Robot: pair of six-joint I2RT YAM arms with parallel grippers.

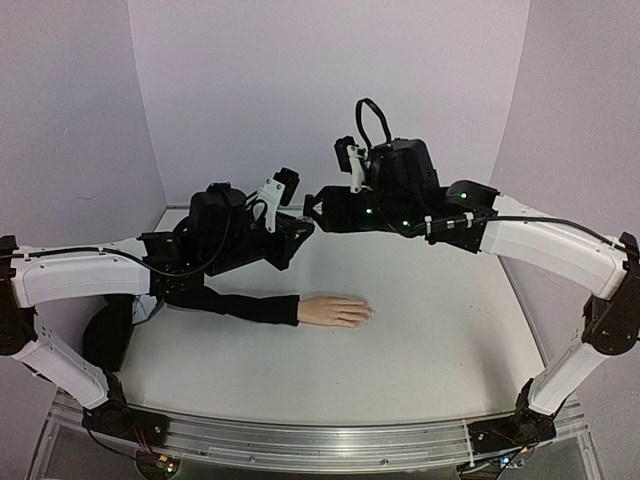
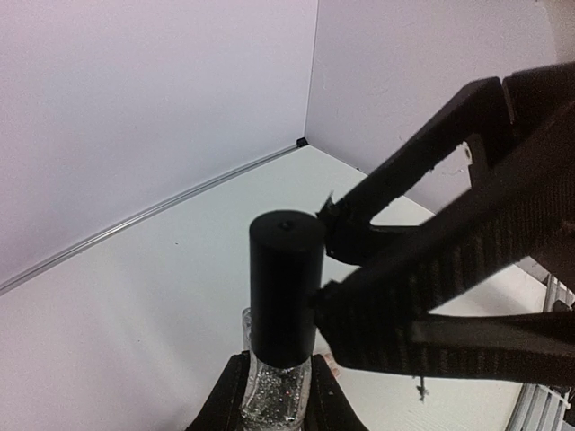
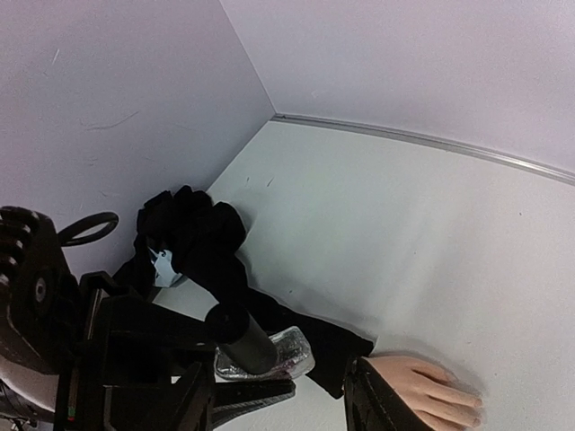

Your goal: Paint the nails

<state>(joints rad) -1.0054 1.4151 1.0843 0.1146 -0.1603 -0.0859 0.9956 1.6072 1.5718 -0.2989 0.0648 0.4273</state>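
Observation:
The pale mannequin hand point(image 1: 336, 311) lies palm down mid-table, extending from a long black sleeve point(image 1: 235, 304). Its nails are too small to make out. My left gripper point(image 1: 297, 232) is shut on the glittery glass body point(image 2: 274, 391) of a polish bottle and holds it upright above the table. The bottle's black cap point(image 2: 286, 285) points up. My right gripper point(image 1: 313, 208) is open, with its fingers point(image 2: 409, 301) straddling the cap on its right side. In the right wrist view the bottle point(image 3: 269, 353) lies between my open fingers, with the hand point(image 3: 422, 388) below at the right.
A heap of black cloth point(image 3: 193, 235) with a pale blue scrap point(image 3: 163, 267) lies by the left wall. White walls close the table at the back and both sides. A metal rail point(image 1: 320, 442) runs along the near edge.

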